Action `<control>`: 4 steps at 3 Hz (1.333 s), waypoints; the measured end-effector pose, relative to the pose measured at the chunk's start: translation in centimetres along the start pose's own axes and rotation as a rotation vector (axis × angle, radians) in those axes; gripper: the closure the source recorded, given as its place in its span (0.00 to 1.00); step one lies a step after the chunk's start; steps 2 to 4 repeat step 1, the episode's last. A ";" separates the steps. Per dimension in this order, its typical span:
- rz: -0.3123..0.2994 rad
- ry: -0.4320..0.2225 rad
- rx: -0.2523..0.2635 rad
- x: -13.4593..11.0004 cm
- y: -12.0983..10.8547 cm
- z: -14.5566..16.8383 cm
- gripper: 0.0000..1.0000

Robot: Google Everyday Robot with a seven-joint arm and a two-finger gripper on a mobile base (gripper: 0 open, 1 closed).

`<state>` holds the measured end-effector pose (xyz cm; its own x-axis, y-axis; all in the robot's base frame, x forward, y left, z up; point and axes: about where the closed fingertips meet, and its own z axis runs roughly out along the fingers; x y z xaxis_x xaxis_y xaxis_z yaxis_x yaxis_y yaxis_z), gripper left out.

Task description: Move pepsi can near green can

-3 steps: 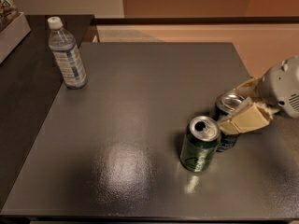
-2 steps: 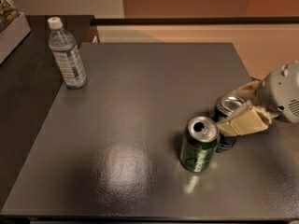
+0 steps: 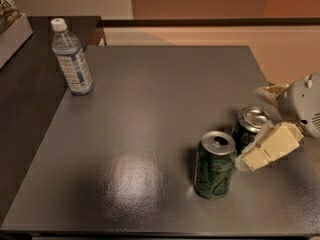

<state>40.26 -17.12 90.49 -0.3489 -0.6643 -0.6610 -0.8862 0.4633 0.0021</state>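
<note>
The pepsi can [image 3: 248,129], dark with a silver top, stands upright at the right side of the grey table [image 3: 150,109]. The green can [image 3: 214,166] stands upright just to its front left, nearly touching it. My gripper [image 3: 254,126] comes in from the right edge and straddles the pepsi can. One cream finger [image 3: 270,146] lies by the can's near side and the other [image 3: 270,90] is behind it. The jaws stand apart, wider than the can.
A clear plastic water bottle [image 3: 72,59] with a white cap stands at the table's far left corner. A darker counter [image 3: 25,99] adjoins the table on the left, with a box [image 3: 10,24] at its far end. The table's right edge is close to the gripper.
The near finger has moved toward the camera and away from the far finger, so the jaws have widened around the pepsi can. Both cans have shifted slightly, and the bottle stays in place.
</note>
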 end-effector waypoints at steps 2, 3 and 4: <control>0.000 0.000 0.000 0.0 0.0 0.0 0.00; 0.000 0.000 0.000 0.0 0.0 0.0 0.00; 0.000 0.000 0.000 0.0 0.0 0.0 0.00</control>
